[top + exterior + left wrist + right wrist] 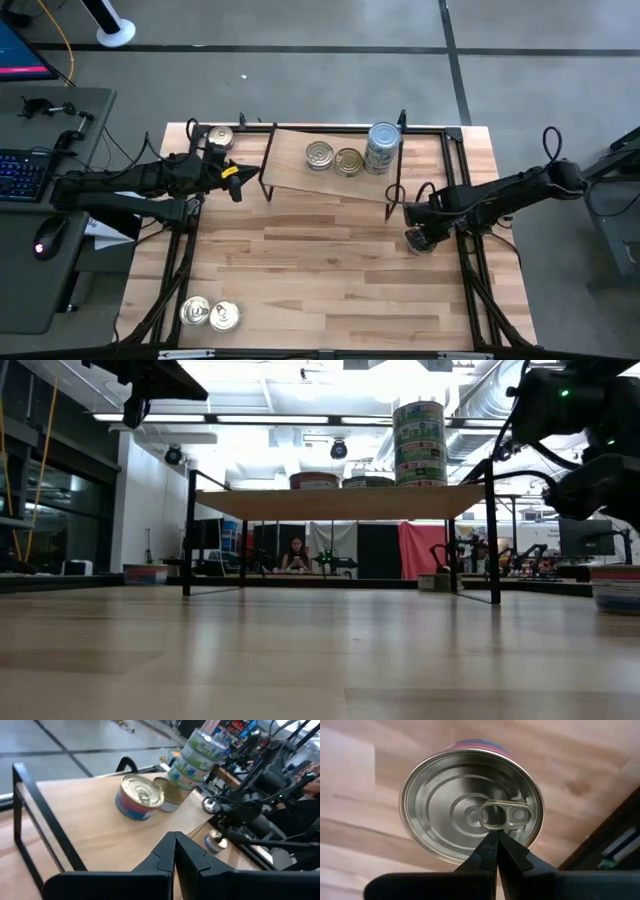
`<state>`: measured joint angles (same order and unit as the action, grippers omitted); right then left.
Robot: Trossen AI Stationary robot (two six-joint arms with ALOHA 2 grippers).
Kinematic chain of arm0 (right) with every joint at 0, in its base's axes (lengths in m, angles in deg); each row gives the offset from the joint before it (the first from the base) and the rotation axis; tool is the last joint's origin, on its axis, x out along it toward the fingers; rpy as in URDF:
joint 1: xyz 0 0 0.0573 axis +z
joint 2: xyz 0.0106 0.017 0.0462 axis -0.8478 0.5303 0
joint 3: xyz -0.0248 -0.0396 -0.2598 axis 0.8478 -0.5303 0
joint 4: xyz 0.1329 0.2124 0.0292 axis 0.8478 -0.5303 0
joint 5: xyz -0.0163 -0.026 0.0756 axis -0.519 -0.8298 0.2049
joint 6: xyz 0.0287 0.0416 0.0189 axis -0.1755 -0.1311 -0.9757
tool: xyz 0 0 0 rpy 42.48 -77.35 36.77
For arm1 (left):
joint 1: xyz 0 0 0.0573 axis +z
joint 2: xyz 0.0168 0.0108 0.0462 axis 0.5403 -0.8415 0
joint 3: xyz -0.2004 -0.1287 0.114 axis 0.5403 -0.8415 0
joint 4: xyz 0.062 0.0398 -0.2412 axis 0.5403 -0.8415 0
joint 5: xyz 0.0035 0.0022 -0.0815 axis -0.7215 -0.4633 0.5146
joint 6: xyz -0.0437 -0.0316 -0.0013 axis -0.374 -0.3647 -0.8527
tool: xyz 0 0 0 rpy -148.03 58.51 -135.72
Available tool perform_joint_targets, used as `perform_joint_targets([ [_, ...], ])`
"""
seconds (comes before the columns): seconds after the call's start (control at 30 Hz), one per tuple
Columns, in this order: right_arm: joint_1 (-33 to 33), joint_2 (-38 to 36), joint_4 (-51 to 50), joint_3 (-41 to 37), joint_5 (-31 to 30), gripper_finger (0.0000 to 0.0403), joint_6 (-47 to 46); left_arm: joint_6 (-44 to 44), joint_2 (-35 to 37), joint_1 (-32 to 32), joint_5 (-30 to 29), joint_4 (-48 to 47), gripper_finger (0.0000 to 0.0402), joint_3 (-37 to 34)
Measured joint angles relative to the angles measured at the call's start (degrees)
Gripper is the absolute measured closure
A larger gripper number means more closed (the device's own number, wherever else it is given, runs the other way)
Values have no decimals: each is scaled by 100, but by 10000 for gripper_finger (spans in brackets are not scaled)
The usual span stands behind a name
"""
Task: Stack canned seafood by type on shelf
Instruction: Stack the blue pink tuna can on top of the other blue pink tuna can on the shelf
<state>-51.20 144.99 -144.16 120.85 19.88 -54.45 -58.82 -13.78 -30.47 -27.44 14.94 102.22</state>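
The shelf (300, 170) stands at the table's far middle on its thin black legs. On its board rest a silver-topped tin (319, 155), a gold-topped tin (348, 161) and a stack of pale-blue tins (383, 148). My left gripper (175, 836) hovers shut off the shelf's left end (236, 188), pointing along the board. My right gripper (496, 836) is shut and points down over a silver-topped tin (470, 815), which lies on the table in front of the shelf's right legs (420, 240). My right gripper comes from above, and its shut fingertips stand at the ring of the tin's pull tab (494, 822). I cannot tell whether they touch it. The tin (615, 588) rests flat on the table.
One tin (220, 137) lies at the far left beside the shelf. Two more (195, 312) (224, 316) sit at the near left corner. A black frame (470, 250) runs along the table's edges. A person (297, 555) sits far off in the room.
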Motion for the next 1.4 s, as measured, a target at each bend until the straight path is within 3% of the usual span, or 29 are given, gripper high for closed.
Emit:
perform_joint_targets([
  [0.5, 1833, 11, 436, -7, 788, 403, -1594, -161, 0, -4, 50, -527, 402, 0],
  [0.67, 2456, 11, 864, -7, 697, 403, -2418, -161, 0, -4, 51, -545, 402, 0],
  [0.83, 2829, 17, 1511, -4, 19, 403, -3025, -161, 0, -4, 56, -544, 402, 0],
  [1.17, 2920, 736, 2624, 12, -333, 403, -2538, -111, -109, -142, 642, -354, 401, 0],
  [1.4, 2925, 1088, 2737, 456, -605, 403, -2037, -115, -445, -540, 827, 503, 401, 0],
])
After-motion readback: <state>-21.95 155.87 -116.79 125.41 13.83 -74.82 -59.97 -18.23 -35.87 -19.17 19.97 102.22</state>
